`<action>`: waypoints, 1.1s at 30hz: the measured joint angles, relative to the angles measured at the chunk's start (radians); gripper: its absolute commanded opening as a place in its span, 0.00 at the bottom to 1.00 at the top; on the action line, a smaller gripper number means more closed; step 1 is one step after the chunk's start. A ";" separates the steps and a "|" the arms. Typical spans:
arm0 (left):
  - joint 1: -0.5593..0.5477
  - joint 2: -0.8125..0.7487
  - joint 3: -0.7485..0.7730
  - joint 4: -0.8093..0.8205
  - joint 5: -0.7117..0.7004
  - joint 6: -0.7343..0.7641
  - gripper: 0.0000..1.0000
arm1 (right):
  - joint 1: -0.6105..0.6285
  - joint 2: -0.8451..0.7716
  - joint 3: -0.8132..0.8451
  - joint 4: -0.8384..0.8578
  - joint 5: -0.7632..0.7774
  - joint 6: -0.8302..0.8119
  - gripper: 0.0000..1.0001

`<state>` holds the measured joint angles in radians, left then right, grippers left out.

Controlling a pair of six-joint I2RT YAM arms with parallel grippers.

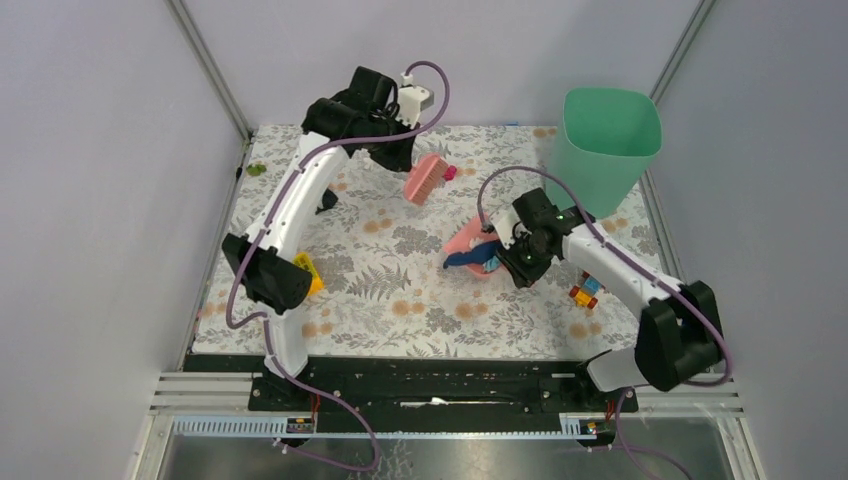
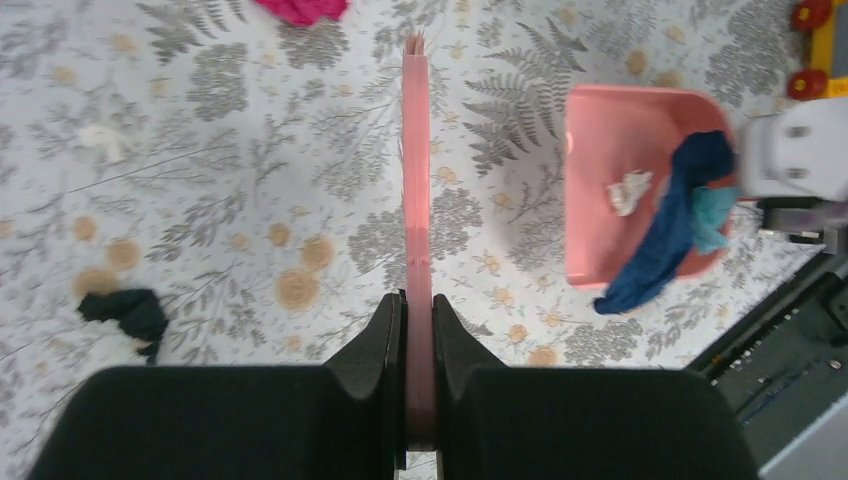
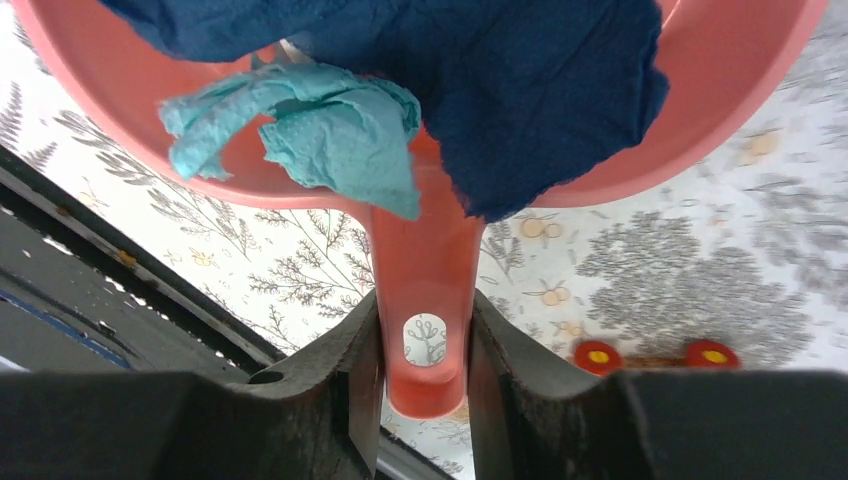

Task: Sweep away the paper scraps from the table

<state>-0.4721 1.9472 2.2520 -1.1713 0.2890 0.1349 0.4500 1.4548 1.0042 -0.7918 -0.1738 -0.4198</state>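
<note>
My left gripper (image 1: pixel 403 158) is shut on a pink brush (image 1: pixel 424 180), held over the far middle of the table (image 1: pixel 400 300). In the left wrist view the fingers (image 2: pixel 385 340) pinch the brush (image 2: pixel 417 180) edge-on. A magenta paper scrap (image 1: pixel 450 172) lies by the bristle end, also in the left wrist view (image 2: pixel 300 10). A dark scrap (image 2: pixel 125 310) lies on the table. My right gripper (image 3: pixel 425 345) is shut on the handle of the pink dustpan (image 3: pixel 425 270), which holds a dark blue scrap (image 3: pixel 450 70), a cyan scrap (image 3: pixel 320 130) and a small white scrap (image 2: pixel 628 190).
A green bin (image 1: pixel 605 145) stands at the far right. A multicoloured toy vehicle (image 1: pixel 587 290) sits under the right arm. A yellow brick (image 1: pixel 308 272) lies by the left arm. A small green object (image 1: pixel 257 169) is at the far left edge. The black rail (image 3: pixel 120 280) runs along the near edge.
</note>
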 measured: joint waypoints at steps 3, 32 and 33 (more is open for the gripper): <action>0.023 -0.057 -0.056 0.027 -0.035 0.003 0.00 | 0.000 -0.087 0.032 -0.012 -0.012 -0.018 0.00; 0.132 -0.029 -0.210 -0.011 -0.034 0.018 0.00 | -0.119 0.096 0.810 -0.476 -0.030 0.018 0.00; 0.132 -0.030 -0.209 -0.011 -0.024 0.018 0.00 | -0.130 0.116 0.839 -0.485 -0.031 0.025 0.00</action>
<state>-0.3405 1.9175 2.0426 -1.1820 0.2646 0.1524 0.3202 1.5707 1.8435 -1.2766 -0.2043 -0.3946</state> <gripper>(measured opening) 0.107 0.373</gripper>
